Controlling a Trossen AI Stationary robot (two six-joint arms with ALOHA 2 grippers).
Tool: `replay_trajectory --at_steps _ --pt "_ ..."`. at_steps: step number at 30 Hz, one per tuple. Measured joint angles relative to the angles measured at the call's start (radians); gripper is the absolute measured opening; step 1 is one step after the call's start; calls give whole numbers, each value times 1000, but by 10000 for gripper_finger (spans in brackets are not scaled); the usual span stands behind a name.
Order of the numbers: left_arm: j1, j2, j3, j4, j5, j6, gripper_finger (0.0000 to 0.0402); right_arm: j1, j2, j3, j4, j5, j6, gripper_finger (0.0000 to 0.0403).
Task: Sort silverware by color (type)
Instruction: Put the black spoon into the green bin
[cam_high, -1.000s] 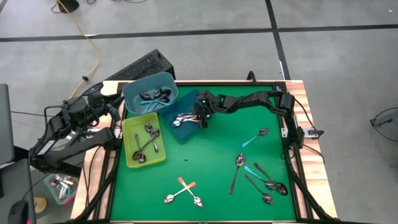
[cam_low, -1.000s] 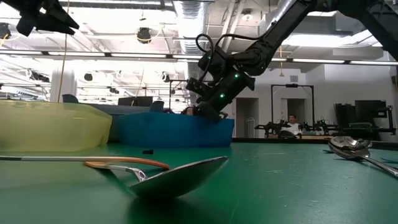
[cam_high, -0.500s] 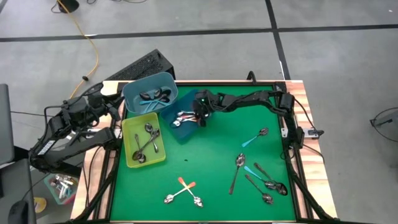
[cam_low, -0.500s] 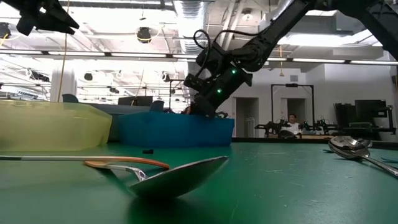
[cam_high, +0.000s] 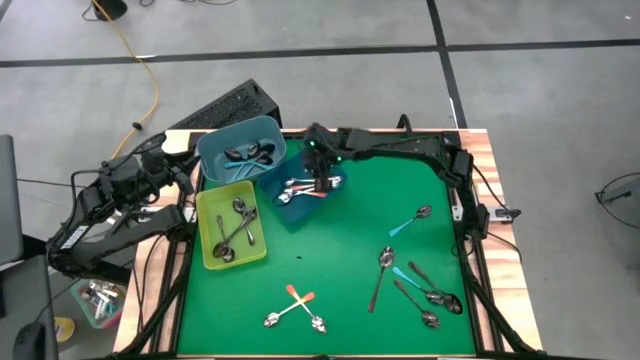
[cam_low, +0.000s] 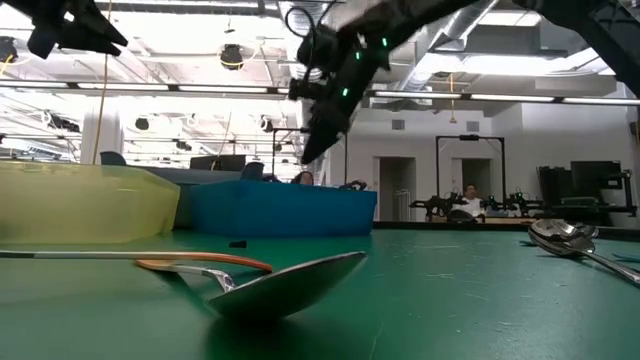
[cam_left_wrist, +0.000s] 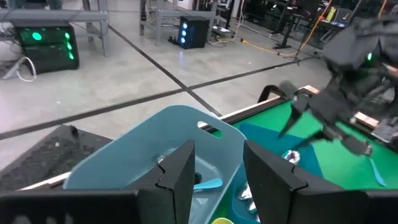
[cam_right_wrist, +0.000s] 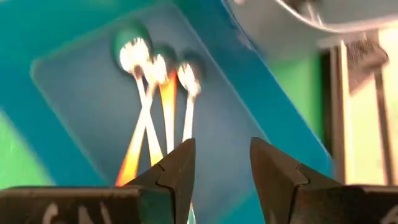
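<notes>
Presently, two orange-handled spoons (cam_high: 295, 305) lie crossed at the counter's (cam_high: 330, 260) near edge, with a mixed cluster of spoons (cam_high: 415, 285) near right. Mid-left, the yellow tray (cam_high: 230, 228) holds plain metal spoons. Farther back, the right gripper (cam_high: 320, 182) hovers over the dark blue tray (cam_high: 300, 195), fingers apart and empty, above three orange-handled spoons (cam_right_wrist: 155, 93). The left gripper (cam_left_wrist: 214, 177), fingers apart, waits left of the light blue bin (cam_high: 242, 152). Risk: the crossed pair may lift together.

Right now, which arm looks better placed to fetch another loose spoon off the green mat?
The right, probably. Its fingers hang open and empty above the dark blue bin, on the mat's side. The loose spoons lie on the right. The left arm waits off the table's left edge.
</notes>
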Motion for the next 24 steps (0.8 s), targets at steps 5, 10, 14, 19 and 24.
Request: replay_trajectory --at_steps 5,10,14,19,24 --pt "0 0 0 0 70 -15 122 0 0 208 -359 141 29 163" --pt "0 0 0 -5 102 -28 122 0 -2 320 -655 180 206 163" --pt "0 0 0 -30 102 -69 122 3 -2 331 -831 179 404 163" --pt "0 0 0 -70 113 -54 122 57 -2 273 -936 156 563 163" --pt "0 0 0 -106 184 -54 122 195 -8 184 -971 148 627 163"
